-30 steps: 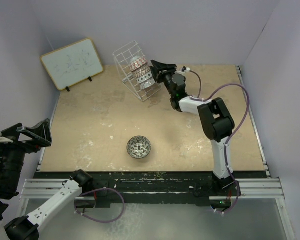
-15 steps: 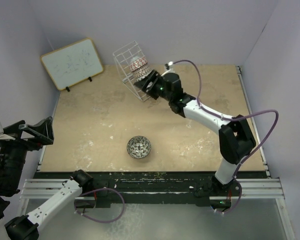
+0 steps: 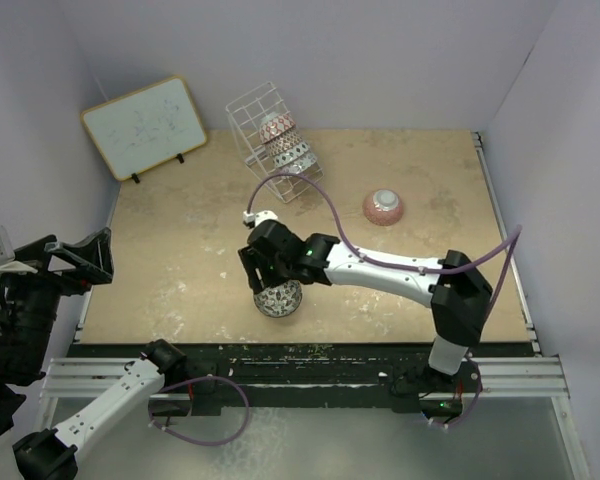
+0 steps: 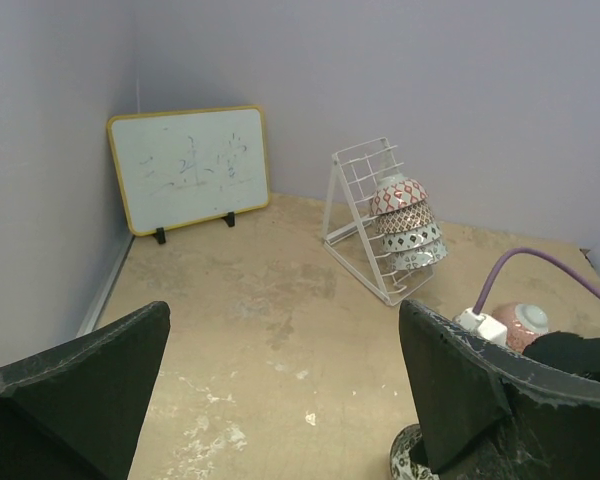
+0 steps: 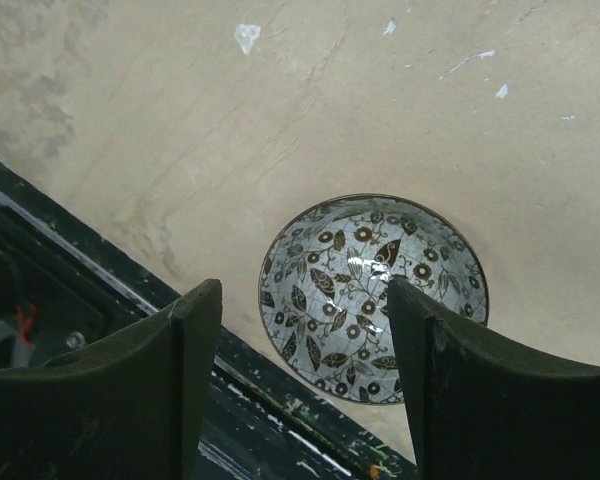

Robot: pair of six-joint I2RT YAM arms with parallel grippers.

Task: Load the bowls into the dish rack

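The dish rack stands at the far side of the table, to the right of the whiteboard; four bowls sit stacked on edge in its tilted wire grid, one above the other. A patterned bowl, dark leaves and flowers on a pale ground, rests upright on the table close to the near edge; the right gripper hangs directly over it, jaws spread wide with one finger on each side of the rim in the wrist view; whether the fingers touch the bowl cannot be told. A pink bowl lies upside down on the table, to the right of the rack and apart from it. The left gripper is held off the table's left edge, facing the rack, its jaws wide apart and holding nothing.
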